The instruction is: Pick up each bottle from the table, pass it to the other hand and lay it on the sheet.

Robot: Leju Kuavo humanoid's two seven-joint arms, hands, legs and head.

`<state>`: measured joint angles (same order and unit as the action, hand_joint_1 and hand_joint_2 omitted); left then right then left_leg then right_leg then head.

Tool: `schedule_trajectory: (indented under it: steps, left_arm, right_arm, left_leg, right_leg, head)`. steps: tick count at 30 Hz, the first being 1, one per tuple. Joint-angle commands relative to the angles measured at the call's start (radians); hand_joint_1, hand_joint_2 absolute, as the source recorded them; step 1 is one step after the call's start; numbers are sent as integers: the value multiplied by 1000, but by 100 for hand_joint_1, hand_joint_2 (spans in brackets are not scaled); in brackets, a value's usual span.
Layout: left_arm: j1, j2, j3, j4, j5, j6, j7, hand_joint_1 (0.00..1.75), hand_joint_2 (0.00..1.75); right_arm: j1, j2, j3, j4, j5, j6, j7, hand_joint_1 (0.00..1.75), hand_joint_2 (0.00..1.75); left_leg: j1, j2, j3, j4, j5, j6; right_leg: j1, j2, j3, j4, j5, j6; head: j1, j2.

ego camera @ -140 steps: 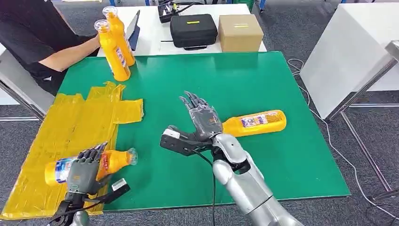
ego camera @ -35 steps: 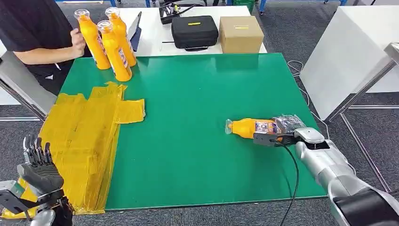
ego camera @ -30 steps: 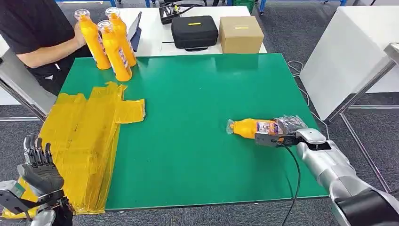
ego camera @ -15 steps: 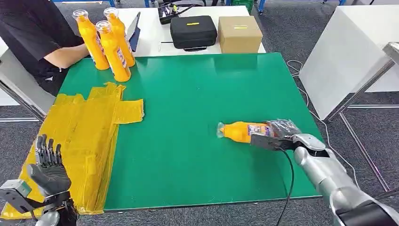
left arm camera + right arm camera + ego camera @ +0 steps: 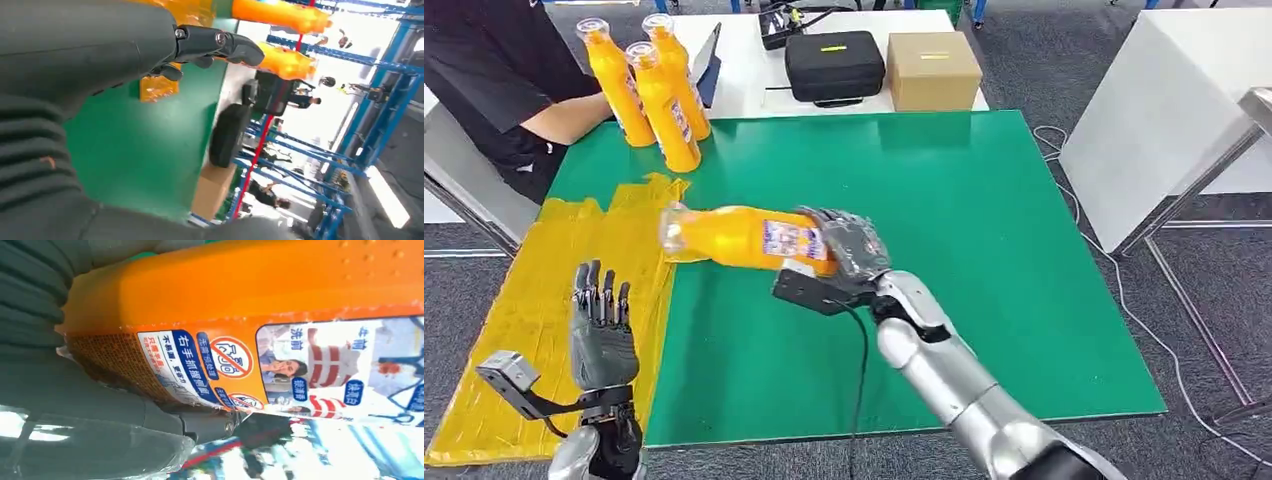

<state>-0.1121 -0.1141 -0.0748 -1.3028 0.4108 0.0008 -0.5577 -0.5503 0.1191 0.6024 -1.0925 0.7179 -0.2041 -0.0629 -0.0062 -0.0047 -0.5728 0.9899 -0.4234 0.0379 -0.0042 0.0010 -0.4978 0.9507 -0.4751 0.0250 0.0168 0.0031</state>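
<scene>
In the head view, an orange bottle (image 5: pixel 742 238) is gripped at its base by the right hand (image 5: pixel 849 248) and held lying sideways above the green desk (image 5: pixel 984 230), its cap over the edge of the yellow sheet (image 5: pixel 534 310). The left hand (image 5: pixel 602 333) is raised with fingers apart, holding nothing. Three bottles (image 5: pixel 649 85) stand at the desk's far corner beside a person (image 5: pixel 499 70).

In the left wrist view, spread fingers (image 5: pixel 220 44) are seen over the desk.

In the right wrist view, the bottle's label (image 5: pixel 280 365) is seen close up.
</scene>
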Motion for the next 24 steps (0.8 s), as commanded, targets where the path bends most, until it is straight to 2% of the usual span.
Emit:
schedule_trajectory:
  steps: [1,9,18,24]
  left_arm:
    - [-59,-5,-38,21,-8,28,-9,0,175]
    - [-68,-7,-44,19,-29,48,-24,0,175]
    - [-106,-17,-56,37,-50,59,-36,0,175]
    - [-106,-17,-56,37,-50,59,-36,0,175]
  right_arm:
    - [-98,114,112,141,-27,-25,17,175,175]
    - [-112,130,106,172,-36,-16,14,175,175]
    - [-142,192,134,240,-21,16,42,175,175]
    - [-142,192,134,240,-21,16,42,175,175]
  left_leg:
    - [1,1,0,1,-1,-3]
    - [0,-1,-1,1,-1,-3]
    - [-1,-1,-3,1,0,-2]
    - [-1,-1,-2,0,0,-1]
  right_leg:
    - [0,1,0,0,-1,-1]
    - [-1,-1,0,0,-1,-1]
    - [-1,-1,-2,0,0,-1]
    - [-2,-1,-2,0,0,0]
  head:
    - [0,0]
    - [0,0]
    - [0,0]
    - [0,0]
